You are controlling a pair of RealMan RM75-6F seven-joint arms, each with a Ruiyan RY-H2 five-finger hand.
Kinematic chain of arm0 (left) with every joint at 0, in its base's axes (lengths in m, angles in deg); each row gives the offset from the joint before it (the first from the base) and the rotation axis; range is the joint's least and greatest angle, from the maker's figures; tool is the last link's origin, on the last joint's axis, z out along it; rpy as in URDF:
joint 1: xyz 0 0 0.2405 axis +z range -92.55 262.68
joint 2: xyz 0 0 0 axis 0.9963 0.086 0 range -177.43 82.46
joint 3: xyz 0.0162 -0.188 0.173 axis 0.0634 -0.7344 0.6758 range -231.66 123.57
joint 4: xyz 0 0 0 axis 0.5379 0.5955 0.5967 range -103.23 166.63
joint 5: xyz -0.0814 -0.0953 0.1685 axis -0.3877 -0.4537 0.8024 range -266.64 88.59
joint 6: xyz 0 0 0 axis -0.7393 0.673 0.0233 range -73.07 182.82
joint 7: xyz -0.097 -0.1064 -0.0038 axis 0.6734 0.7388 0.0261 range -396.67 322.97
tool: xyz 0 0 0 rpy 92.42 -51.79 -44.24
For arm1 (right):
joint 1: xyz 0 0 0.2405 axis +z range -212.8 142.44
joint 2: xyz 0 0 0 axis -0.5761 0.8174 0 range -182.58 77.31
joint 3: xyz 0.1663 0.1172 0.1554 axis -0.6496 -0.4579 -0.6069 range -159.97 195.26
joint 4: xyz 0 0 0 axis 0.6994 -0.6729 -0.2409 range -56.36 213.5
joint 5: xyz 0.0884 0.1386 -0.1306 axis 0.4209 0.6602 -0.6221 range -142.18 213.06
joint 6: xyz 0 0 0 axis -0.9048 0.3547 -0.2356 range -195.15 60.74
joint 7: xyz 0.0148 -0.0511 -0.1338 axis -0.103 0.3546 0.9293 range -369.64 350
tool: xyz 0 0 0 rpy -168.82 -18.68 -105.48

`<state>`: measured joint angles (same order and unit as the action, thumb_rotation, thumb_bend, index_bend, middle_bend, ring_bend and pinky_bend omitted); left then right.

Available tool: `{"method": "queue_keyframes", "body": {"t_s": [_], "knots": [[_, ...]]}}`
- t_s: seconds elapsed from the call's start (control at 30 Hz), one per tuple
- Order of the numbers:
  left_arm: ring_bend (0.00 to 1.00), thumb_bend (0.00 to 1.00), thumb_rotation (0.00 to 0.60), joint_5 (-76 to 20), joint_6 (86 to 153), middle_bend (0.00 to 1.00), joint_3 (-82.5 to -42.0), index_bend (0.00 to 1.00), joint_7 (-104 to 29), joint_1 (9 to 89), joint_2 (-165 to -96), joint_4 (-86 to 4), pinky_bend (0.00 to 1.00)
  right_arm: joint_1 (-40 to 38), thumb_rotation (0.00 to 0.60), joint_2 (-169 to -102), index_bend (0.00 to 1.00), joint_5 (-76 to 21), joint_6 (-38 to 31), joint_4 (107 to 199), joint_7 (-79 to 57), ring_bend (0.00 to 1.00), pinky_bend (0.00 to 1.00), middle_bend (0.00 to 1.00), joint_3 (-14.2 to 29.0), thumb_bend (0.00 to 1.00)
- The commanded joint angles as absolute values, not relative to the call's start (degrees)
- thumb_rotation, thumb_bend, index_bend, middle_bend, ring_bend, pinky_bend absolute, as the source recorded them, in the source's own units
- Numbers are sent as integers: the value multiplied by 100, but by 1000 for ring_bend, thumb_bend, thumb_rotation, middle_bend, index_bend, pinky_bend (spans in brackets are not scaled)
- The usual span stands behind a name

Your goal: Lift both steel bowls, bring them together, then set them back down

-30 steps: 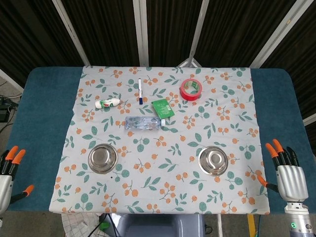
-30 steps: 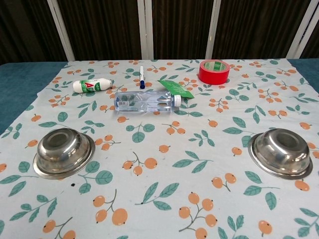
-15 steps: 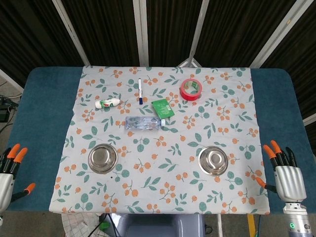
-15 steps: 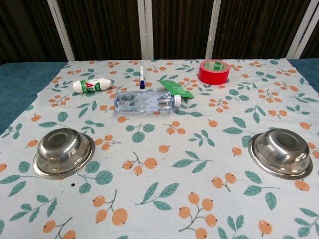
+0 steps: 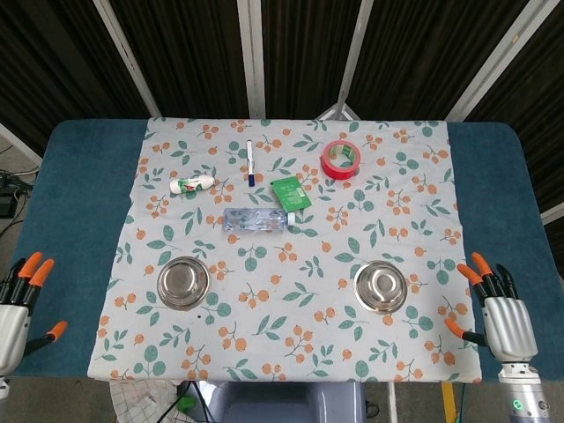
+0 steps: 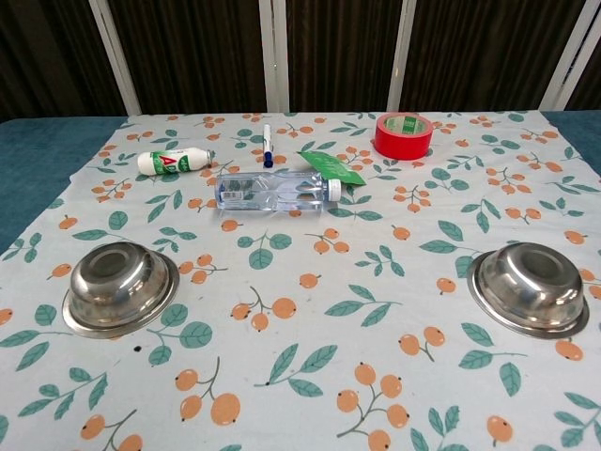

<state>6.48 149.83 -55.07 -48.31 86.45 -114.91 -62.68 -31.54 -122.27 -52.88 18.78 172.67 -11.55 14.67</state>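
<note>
dark slatted backdrop, floral cloth, two bowls waiting

dark vertical panels behind; blue table (image 5: 79, 189) carrying a floral cloth (image 5: 291, 291). landmark for all places: the clear water bottle (image 5: 257, 219), lying on its side near the cloth's middle.

- left steel bowl (image 5: 183, 284): nearer the robot than the bottle and to its left, upside down, on the cloth.
- right steel bowl (image 5: 381, 286): nearer than the bottle and to its right, upside down, on the cloth, well apart from its twin.
- left hand (image 5: 16, 313): far left of the bottle, off the cloth at the table's near edge, fingers spread, holding nothing. seen in the head view only.
- right hand (image 5: 500, 317): far right of the bottle, just beyond the cloth's near right corner, fingers spread, holding nothing.
- red tape roll (image 5: 341, 159), green packet (image 5: 291, 191), marker pen (image 5: 250, 162), small white bottle (image 5: 193, 184): all beyond the bottle.

governing relation: each bowl lies inward of its own hand, toward the table's centre line, and slightly ahead. the right hand looks nearer its bowl than the left hand is to its own. round bowls, so no long axis to align with; likely approach is inward to the outer rims. neither bowl yet lifted.
</note>
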Motion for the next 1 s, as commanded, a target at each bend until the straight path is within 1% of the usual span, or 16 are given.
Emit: {"method": "queue_keyframes", "body": {"t_s": [0.03,0.1,0.13,0.27,0.37,0.5,0.67,0.83,1.0], "knots": [[49,171,600,567,14740,32,-5527,105,-4935,8528,-11550,-6260,218,-2971,600,-12136,205,-5338,1572,17415,-996,166,0,78,1485,92],[49,170,600,492,14535,37,-5533,110,-5008,8438,-11548,-6326,218,-2832,600,-12051,205,-5306,1319,17557,-790,167,0,81,1475,91],[49,170,600,415,14375,41,-5568,116,-5133,8354,-11542,-6410,217,-2713,600,-11978,205,-5216,1088,17716,-572,167,0,82,1451,91],[45,160,600,285,14071,39,-5653,124,-5480,8163,-11561,-6667,214,-2449,600,-11918,205,-4912,603,18093,-11,167,0,81,1362,91],[13,140,600,226,13754,5,-5670,118,-5668,7980,-11577,-6863,195,-2295,600,-11943,205,-4658,350,18280,409,167,0,81,1298,91],[0,106,600,80,13326,0,-5680,112,-5990,7753,-11645,-7054,174,-2088,600,-12016,205,-4257,41,18440,978,167,0,81,1215,90],[0,105,600,-116,12942,6,-5744,111,-6468,7495,-11932,-7115,175,-1898,600,-12091,205,-3827,-201,18557,1400,167,0,81,1150,91],[0,97,600,-303,12682,10,-5796,111,-6869,7281,-12439,-6966,177,-1731,600,-12121,205,-3484,-367,18622,1736,167,0,81,1114,91],[0,89,600,-553,12455,6,-5874,111,-6939,7096,-12870,-6769,177,-1593,600,-12151,205,-3226,-425,18699,2046,167,0,82,1096,92]]}}
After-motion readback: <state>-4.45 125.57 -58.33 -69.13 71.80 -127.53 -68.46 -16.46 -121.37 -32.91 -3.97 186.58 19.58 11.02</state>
